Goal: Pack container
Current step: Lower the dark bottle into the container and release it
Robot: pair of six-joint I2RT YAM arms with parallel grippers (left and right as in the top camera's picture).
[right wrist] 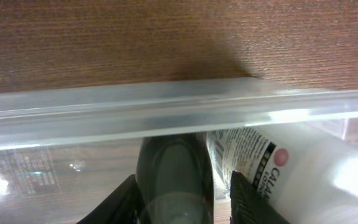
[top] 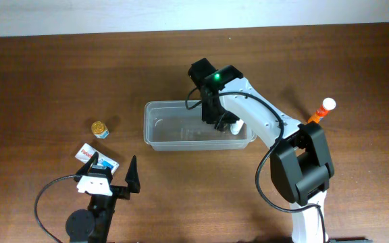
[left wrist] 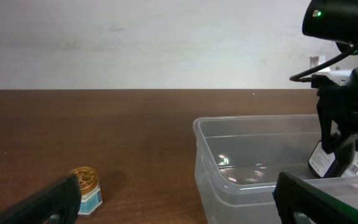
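Right gripper hangs inside the clear container.

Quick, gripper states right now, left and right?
Left gripper: open, empty.
Right gripper: partly open; it is down in the container.

The right arm, beside the container, has glossy white links joined by boxy black housings. The largest black block sits right of the container, above a white base. A green light glows on the black wrist housing behind the container, and a thin black cable runs along the white link. The right end effector has dark fingers.

The left arm, lower left of the container, is black. It has a round base, a white wrist block and a looping black cable. The left end effector has two pointed black fingers.
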